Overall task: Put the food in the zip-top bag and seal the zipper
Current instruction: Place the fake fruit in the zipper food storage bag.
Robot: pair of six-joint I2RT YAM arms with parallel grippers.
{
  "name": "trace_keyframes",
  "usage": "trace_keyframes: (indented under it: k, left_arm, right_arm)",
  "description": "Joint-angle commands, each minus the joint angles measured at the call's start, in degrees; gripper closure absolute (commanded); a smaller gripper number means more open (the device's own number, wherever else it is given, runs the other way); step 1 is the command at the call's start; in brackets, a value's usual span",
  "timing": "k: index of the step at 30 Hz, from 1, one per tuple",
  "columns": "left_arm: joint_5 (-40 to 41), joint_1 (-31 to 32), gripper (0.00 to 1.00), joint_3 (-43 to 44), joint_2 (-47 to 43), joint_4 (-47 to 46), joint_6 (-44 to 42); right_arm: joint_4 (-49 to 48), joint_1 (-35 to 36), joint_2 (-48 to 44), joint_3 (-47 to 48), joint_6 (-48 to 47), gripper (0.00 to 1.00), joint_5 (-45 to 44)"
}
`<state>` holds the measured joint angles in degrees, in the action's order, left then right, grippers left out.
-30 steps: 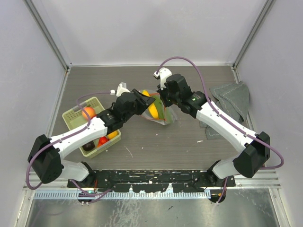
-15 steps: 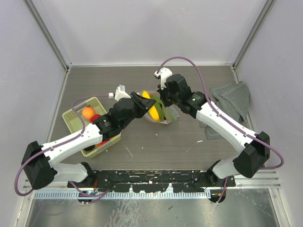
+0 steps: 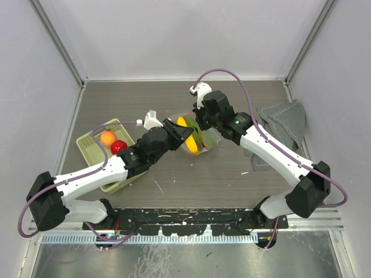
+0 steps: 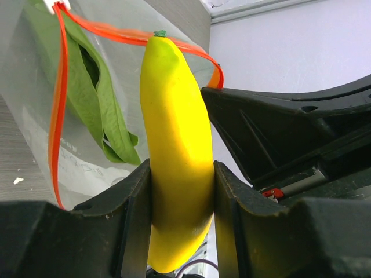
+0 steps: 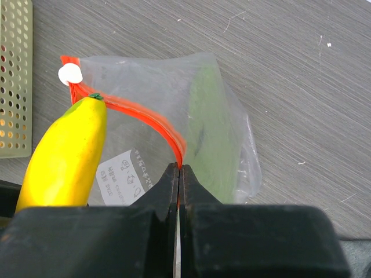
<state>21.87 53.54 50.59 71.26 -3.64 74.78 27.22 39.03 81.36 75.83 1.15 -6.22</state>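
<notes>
Overhead; wrist cams close on bag (image 5: 145,87)

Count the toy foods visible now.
4: yellow banana in left pincer at the bag mouth, green leaf inside it, orange piece and red piece in the basket; more may be hidden.

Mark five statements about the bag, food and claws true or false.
The left claw grips a yellow banana. True.
A green leaf lies inside the bag. True.
The right claw is open, clear of the bag. False: it is shut on the zipper.
The bag is sealed. False: its mouth gapes, the banana's tip at it.
The basket is empty. False: an orange piece and a red piece lie in it.
</notes>
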Motion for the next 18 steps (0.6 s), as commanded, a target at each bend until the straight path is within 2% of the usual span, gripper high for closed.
trace_keyframes:
  k: [1,6,11,18]
  left_arm:
    - [2.4,1.1,1.0,0.2,0.1,-3.0,2.1]
    - [-1.5,1.2,1.0,1.1,1.0,-5.8,-2.4]
    - [-2.0,1.3,1.0,0.8,2.9,-4.9,0.0]
    - [2.7,1.2,1.0,2.6,2.9,3.0,3.5]
  right_arm:
    - [-4.8,0.1,-2.3,0.0,1.2,1.0,-1.1]
    - [-5.1,0.1,-2.4,-0.1,1.3,1.0,-1.3]
    - [-5.4,0.1,-2.3,-0.2,1.5,1.0,-1.0]
    - [-5.5,0.1,-2.5,-0.3,1.5,1.0,-0.9]
